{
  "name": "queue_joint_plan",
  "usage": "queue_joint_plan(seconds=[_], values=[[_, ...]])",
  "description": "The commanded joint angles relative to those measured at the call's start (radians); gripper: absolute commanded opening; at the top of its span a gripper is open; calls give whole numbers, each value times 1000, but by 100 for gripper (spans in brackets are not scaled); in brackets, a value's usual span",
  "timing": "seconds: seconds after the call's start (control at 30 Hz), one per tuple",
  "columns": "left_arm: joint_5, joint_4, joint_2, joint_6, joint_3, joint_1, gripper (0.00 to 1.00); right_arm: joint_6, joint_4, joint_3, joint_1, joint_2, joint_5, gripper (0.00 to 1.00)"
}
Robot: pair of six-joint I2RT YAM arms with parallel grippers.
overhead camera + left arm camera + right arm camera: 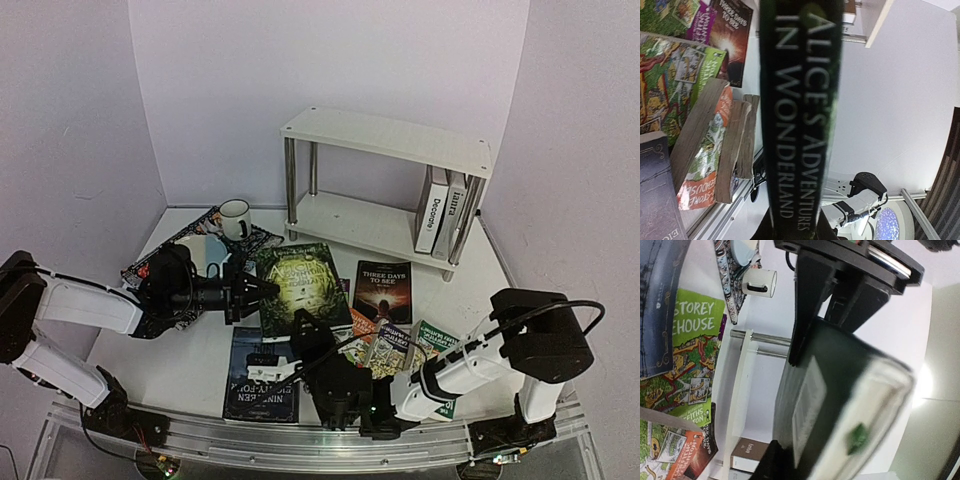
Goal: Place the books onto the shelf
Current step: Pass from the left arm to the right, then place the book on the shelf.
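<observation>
- Two white books (440,212) stand upright at the right end of the lower board of the shelf (385,130). That is all you have shelved so far, and the top board is bare.
- One dark-green book (300,285) (the Alice title, readable on its spine in the left wrist view) is up off the table (190,350), in front of the shelf and well short of it.
- Your left gripper (262,292) is clamped narrow on the left end of that book.
- Your right gripper (305,328) has the same book between its jaws from the near side. Both covers look touched, so I judge this a two-handed grip.
- One black book (382,288) lies flat just right of the held one, near the foot of the shelf.
- One dark blue book (260,385) lies flat at the near edge of the table.
- The cartoon paperbacks (395,345) overlap in a heap under your right arm. You can make out at least four (green, orange, purple), but the exact count is hidden.
- By my reckoning you are roughly a fifth done: two in, one in hand, at least six left to lift.
- One mug (236,217) and one placemat (190,232) sit at the back left; neither goes on the shelf.
</observation>
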Motion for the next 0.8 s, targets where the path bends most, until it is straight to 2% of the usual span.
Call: queue_joint_plan(seconds=[0.0, 0.1, 0.23, 0.3, 0.37, 0.5, 0.77], values=[[32, 102, -46, -17, 21, -5, 2, -74, 319, -9, -14, -28, 53, 6], [25, 102, -46, -6, 18, -5, 19, -82, 318, -1, -13, -24, 51, 0], [-6, 99, -47, 7, 4, -3, 66, -87, 319, 9, -15, -18, 50, 0], [-21, 101, -49, 12, -17, 8, 79, -86, 318, 13, -24, -19, 57, 0], [-35, 99, -57, 11, -41, 27, 86, -81, 318, 18, -38, -23, 70, 0], [-72, 82, -114, 38, -85, 63, 94, -89, 316, 36, -95, -25, 92, 0], [-130, -124, -226, 162, -63, 102, 97, -78, 268, 107, -236, 9, 90, 0]])
